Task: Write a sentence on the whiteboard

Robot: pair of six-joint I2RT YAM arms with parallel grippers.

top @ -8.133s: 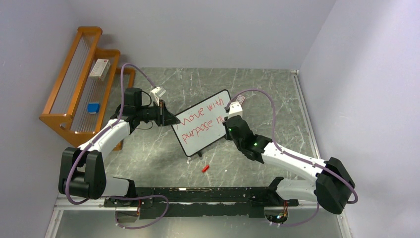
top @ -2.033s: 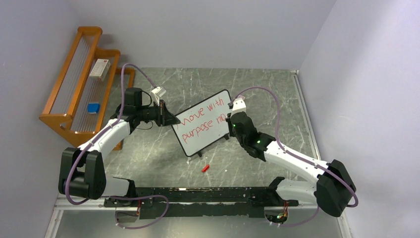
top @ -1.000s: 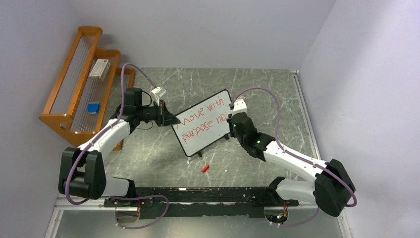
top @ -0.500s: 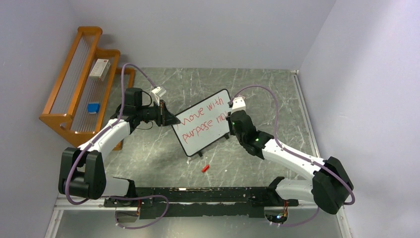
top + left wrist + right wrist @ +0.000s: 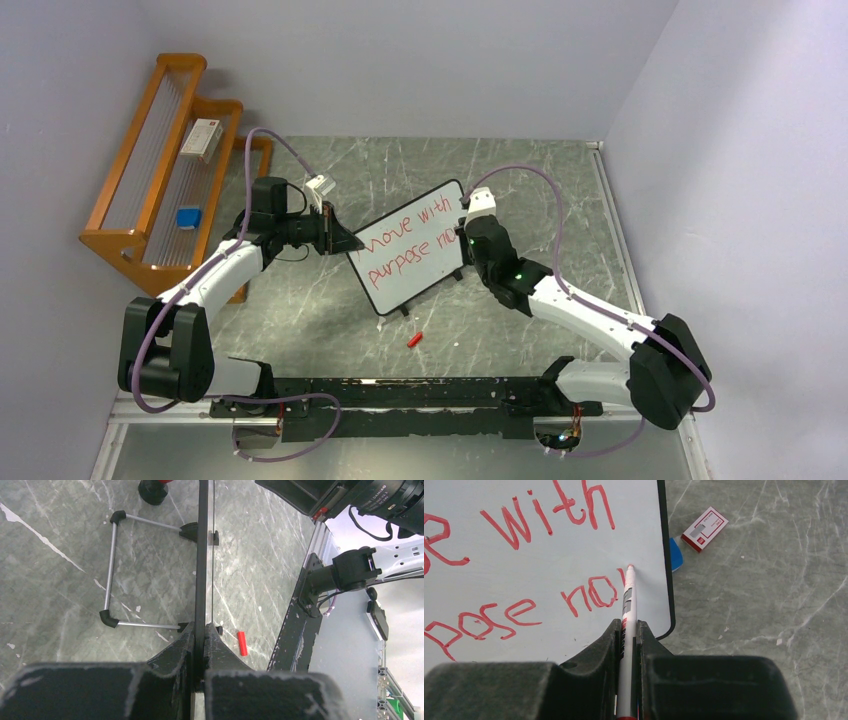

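Your grey marbled table (image 5: 300, 310) sits between pale lilac walls (image 5: 400, 60). Your left gripper (image 5: 350, 243) pinches the whiteboard (image 5: 410, 268) edge. Your right gripper (image 5: 628, 629) clamps a marker (image 5: 629, 592).

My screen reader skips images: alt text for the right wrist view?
The right fingers grip a marker with its tip at the whiteboard, beside red handwriting. Past the board's edge: a small red-and-white box, a blue thing, and grey marbled tabletop.

whiteboard (image 5: 539, 565) cut off at left, blue object (image 5: 676, 555) half behind its edge
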